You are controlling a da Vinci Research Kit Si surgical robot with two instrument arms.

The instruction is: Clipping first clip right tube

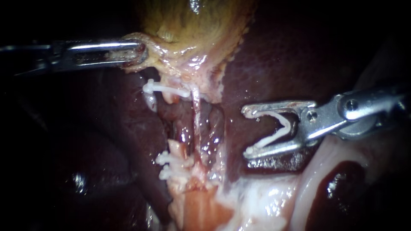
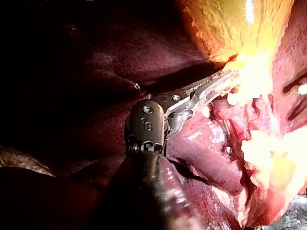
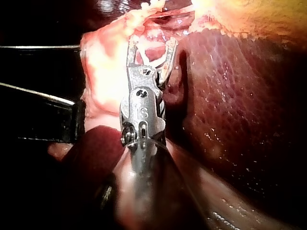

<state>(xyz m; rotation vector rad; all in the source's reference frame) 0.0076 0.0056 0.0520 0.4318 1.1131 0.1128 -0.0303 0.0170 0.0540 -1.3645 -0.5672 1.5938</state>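
L: left instrument (image 1: 139, 53) jaws clamped on gallbladder (image 1: 192, 25) edge, holding it up to tension the tubes | R: right instrument (image 1: 247, 131) jaws spread, cradling unclosed white clip (image 1: 276, 130), beside liver (image 1: 274, 64), apart from right tube (image 1: 196, 122) (probably that thin pale strand) | not clipped yet

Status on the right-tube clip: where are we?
Done: the left instrument grips the gallbladder edge, and three clips sit on tissue beside the right tube. In hand: the right instrument carries a new clip, unclosed, over the liver, apart from the tube. Left: the right tube looks bare, so the new clip has to go around it and close.
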